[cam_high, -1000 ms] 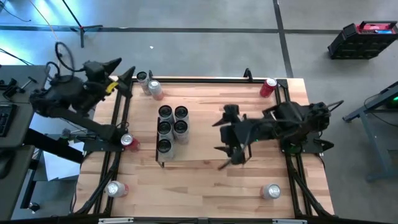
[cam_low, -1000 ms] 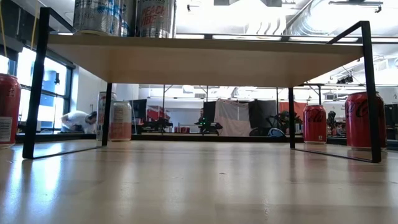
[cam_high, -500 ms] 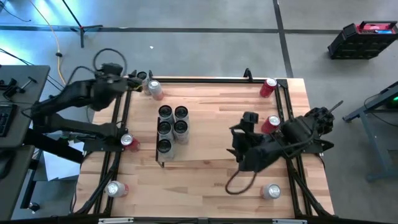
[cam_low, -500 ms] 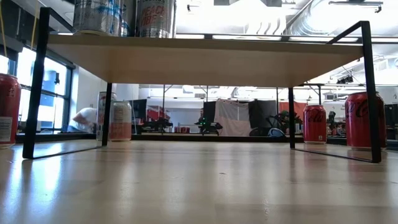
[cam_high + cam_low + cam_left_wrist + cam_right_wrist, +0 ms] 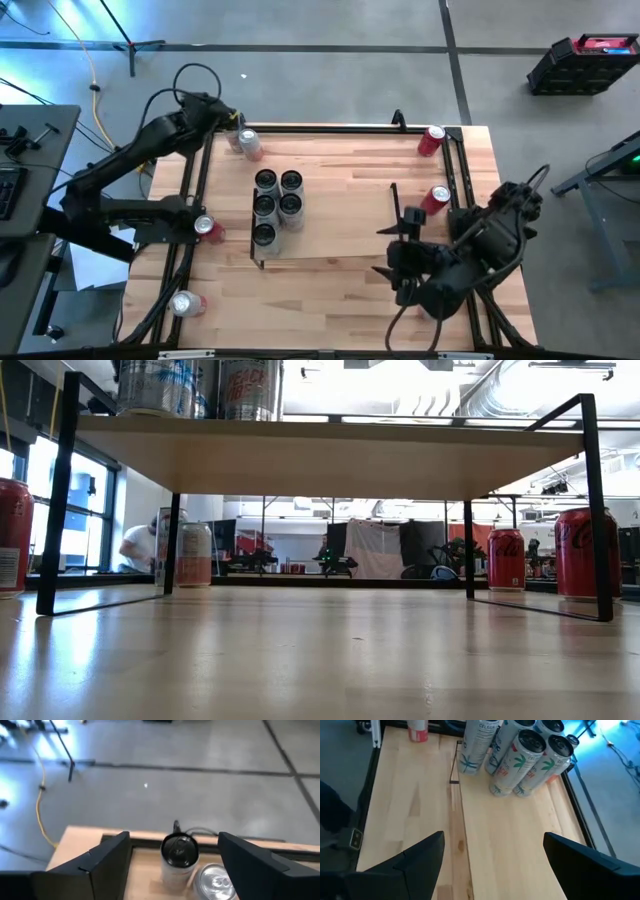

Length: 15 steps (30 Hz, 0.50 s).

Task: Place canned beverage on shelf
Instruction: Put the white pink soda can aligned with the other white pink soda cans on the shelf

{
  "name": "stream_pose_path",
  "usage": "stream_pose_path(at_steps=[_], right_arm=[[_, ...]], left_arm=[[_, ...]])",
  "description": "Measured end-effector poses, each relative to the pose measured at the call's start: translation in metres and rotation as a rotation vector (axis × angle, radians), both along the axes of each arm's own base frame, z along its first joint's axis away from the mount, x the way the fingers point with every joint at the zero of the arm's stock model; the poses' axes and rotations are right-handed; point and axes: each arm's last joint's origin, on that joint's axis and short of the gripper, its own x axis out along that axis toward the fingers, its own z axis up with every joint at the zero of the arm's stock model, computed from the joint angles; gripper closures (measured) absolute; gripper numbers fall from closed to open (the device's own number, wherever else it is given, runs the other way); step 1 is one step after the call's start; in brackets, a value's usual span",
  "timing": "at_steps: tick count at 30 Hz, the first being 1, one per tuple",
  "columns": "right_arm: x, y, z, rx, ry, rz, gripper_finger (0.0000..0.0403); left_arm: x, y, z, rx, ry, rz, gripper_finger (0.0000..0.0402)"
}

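The shelf (image 5: 335, 215) is a low light-wood board in the middle of the table; the low view shows its underside (image 5: 330, 455). Several tall cans (image 5: 276, 203) stand on its left end. At the table's far left corner stand a slim dark-topped can (image 5: 178, 854) and a silver-topped can (image 5: 249, 144). My left gripper (image 5: 225, 120) hovers open on the near side of these two, its fingers (image 5: 102, 865) spread wider than the slim can and touching nothing. My right gripper (image 5: 398, 245) hangs open and empty above the shelf's right end, facing the cans (image 5: 520, 755).
Red cans stand at the far right corner (image 5: 431, 140) and by the right rail (image 5: 436, 198). Two more cans sit along the left rail (image 5: 207, 228) (image 5: 186, 303). Black rails (image 5: 330, 127) edge the tabletop. Bare board lies between the shelf's cans and my right gripper.
My left gripper has swung from off the table's left edge toward the right, sunk lower and turned to face the two cans at the far left corner. My right arm has drawn back toward the table's near right corner. No can has moved.
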Motion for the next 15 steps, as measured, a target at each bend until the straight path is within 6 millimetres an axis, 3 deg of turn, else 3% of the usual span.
stream_pose_path(at_steps=[6, 15], right_arm=[[0.001, 0.011, -0.007, 0.013, 0.002, -0.017, 0.008], [0.012, 0.014, -0.016, -0.059, 0.029, -0.009, 0.008]], left_arm=[[-0.006, 0.019, -0.031, -0.094, -0.057, 0.084, 0.0086], [0.0, 0.027, -0.069, -0.046, -0.121, 0.09, 0.0085]])
